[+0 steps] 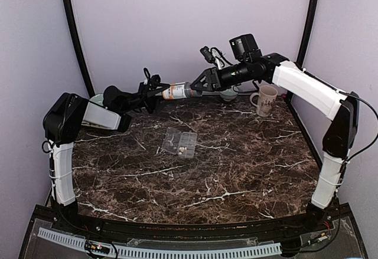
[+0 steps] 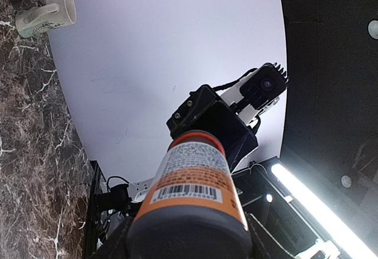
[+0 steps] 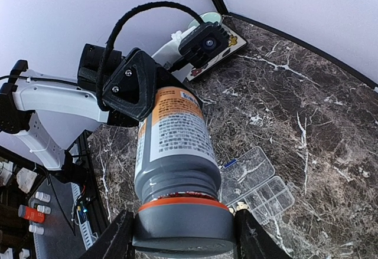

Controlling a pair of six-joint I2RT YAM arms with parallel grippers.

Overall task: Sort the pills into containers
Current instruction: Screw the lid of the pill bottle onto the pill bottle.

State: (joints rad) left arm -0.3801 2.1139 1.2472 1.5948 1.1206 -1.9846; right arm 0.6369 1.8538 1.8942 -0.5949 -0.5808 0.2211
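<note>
The grey-capped bottle [image 1: 176,91] with the white-and-orange label hangs level in the air above the back of the table, held at both ends. My left gripper [image 1: 155,91] is shut on its base [image 2: 192,212]. My right gripper [image 1: 198,85] is shut on its grey cap [image 3: 184,226], and an orange ring shows under the cap. The clear organizer box [image 1: 179,142] lies open on the marble below, and it also shows in the right wrist view [image 3: 260,182]. A few pale pills [image 1: 182,149] sit in its front compartments, seen beside the cap [image 3: 239,207].
A cream mug [image 1: 264,100] stands at the back right, and it also shows in the left wrist view [image 2: 47,14]. A pale green cup [image 3: 207,18] and a flat card [image 3: 227,43] lie at the back left corner. Black frame posts stand at the back corners.
</note>
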